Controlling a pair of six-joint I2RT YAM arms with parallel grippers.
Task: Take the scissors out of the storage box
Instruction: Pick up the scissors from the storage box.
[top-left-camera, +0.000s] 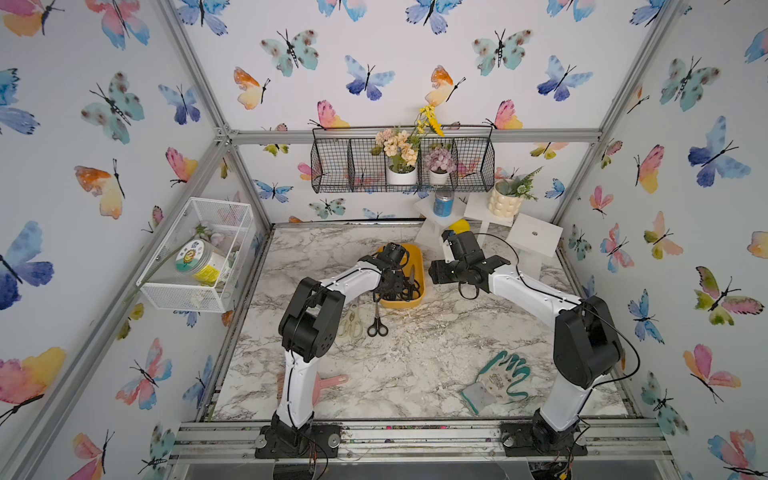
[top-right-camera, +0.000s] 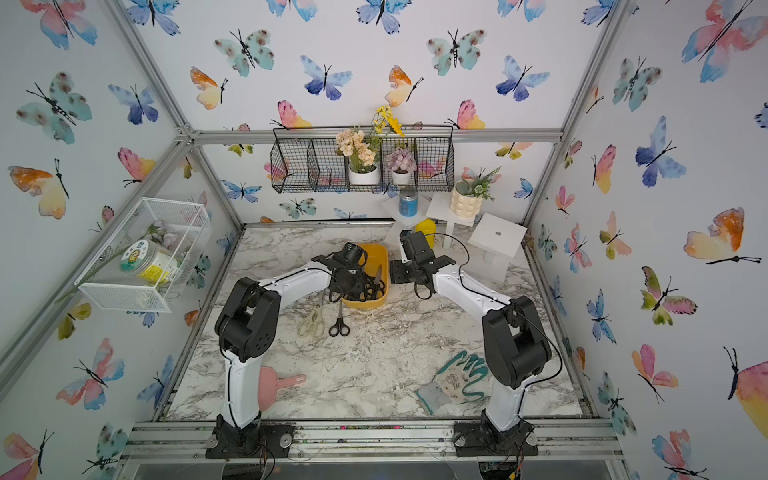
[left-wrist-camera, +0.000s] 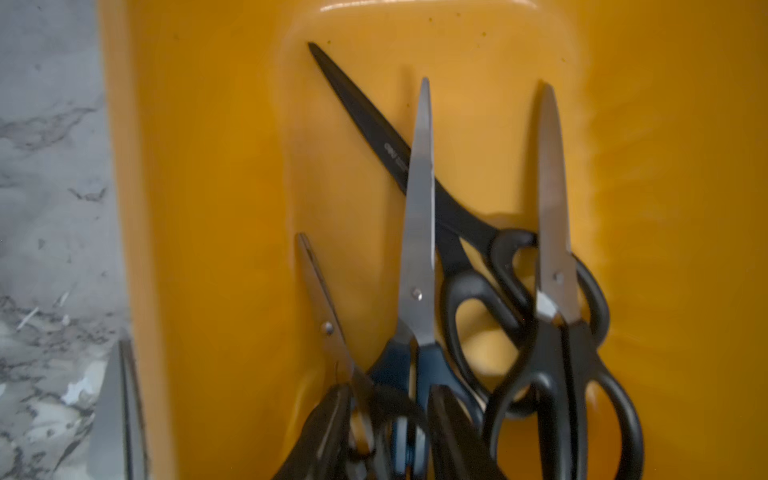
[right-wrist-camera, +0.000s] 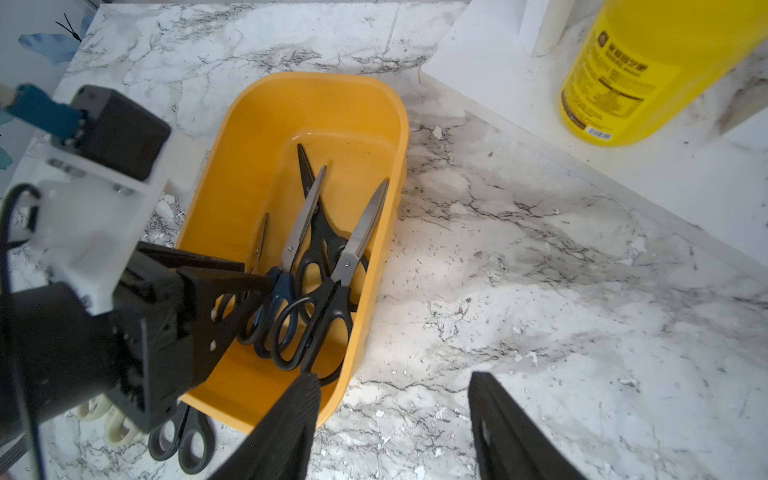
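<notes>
The yellow-orange storage box (top-left-camera: 419, 259) (top-right-camera: 384, 259) (right-wrist-camera: 257, 137) stands mid-table with several scissors lying in it: a dark-blue-handled pair (left-wrist-camera: 419, 232), an all-black pair (left-wrist-camera: 374, 124), a black-handled pair (left-wrist-camera: 552, 208) and a small pair (left-wrist-camera: 320, 291). My left gripper (top-left-camera: 390, 286) (left-wrist-camera: 388, 432) reaches into the box, its jaws apart around the small and blue handles. A cream-handled pair (top-left-camera: 351, 322) and a small black pair (top-left-camera: 377, 326) lie on the table in front of the box. My right gripper (top-left-camera: 436, 274) (right-wrist-camera: 395, 415) hovers open beside the box's right wall, holding nothing.
A yellow bottle (right-wrist-camera: 648, 70) and white stands (top-left-camera: 534, 237) sit behind the right arm. A green-and-white glove (top-left-camera: 498, 378) lies front right and a pink scoop (top-left-camera: 332, 380) front left. A black wire basket (top-left-camera: 403, 162) and a white mesh basket (top-left-camera: 195, 257) hang on the walls.
</notes>
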